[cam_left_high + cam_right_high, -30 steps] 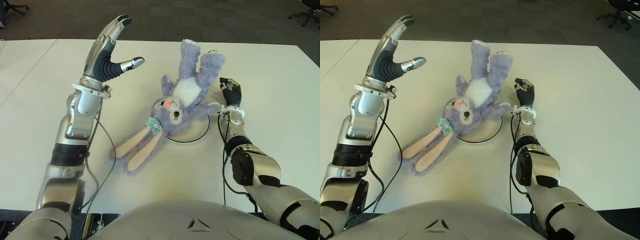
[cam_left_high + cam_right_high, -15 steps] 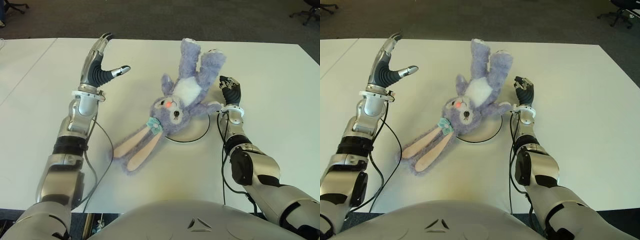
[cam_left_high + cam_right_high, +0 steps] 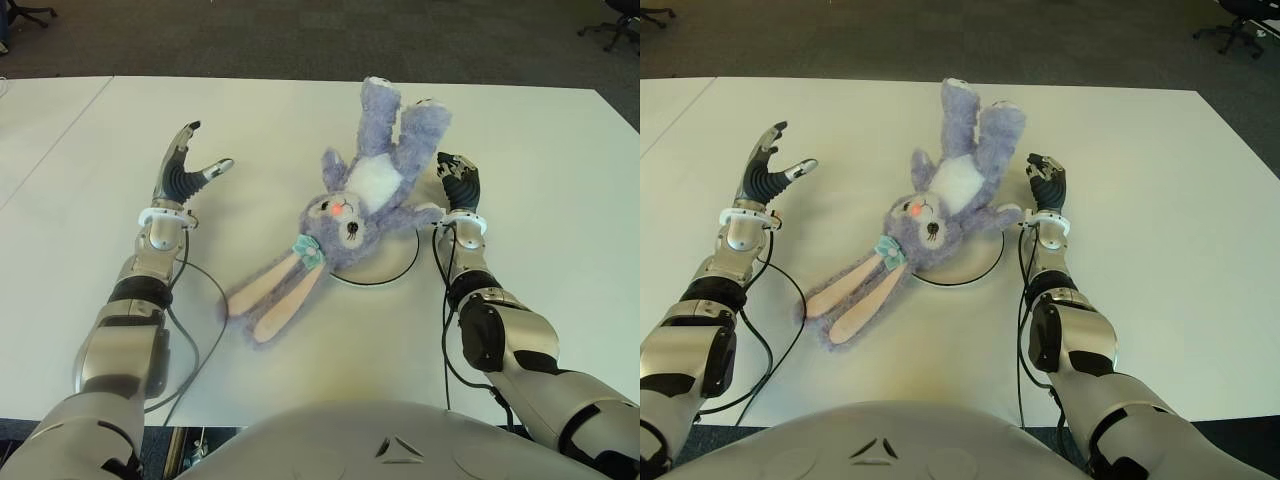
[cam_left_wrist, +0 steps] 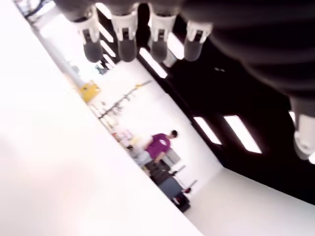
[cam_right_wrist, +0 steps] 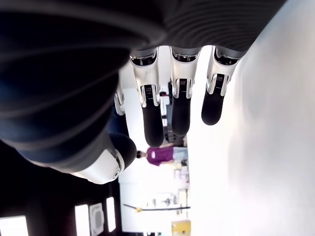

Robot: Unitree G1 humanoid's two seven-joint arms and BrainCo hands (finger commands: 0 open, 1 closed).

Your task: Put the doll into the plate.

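While the doll [image 3: 345,228] lies sprawled between the 2 hands, neither one has hold of it. Nearest the robot, its 2 long ears [image 3: 272,290] trail over the white table [image 3: 560,200], on the thumb side of the left hand [image 3: 182,170] but well apart from it. That hand shows with fingers spread and empty. The doll's head and body lie on the plate [image 3: 398,270], whose dark rim peeks out just beside the right hand's wrist. The right hand [image 3: 458,185] shows just beside the doll's arm, fingers half curled and grasping nothing. Farther off, the doll's 2 legs reach past the right hand's fingertips. In the wrist views a person in a purple shirt [image 4: 160,144] shows far away.
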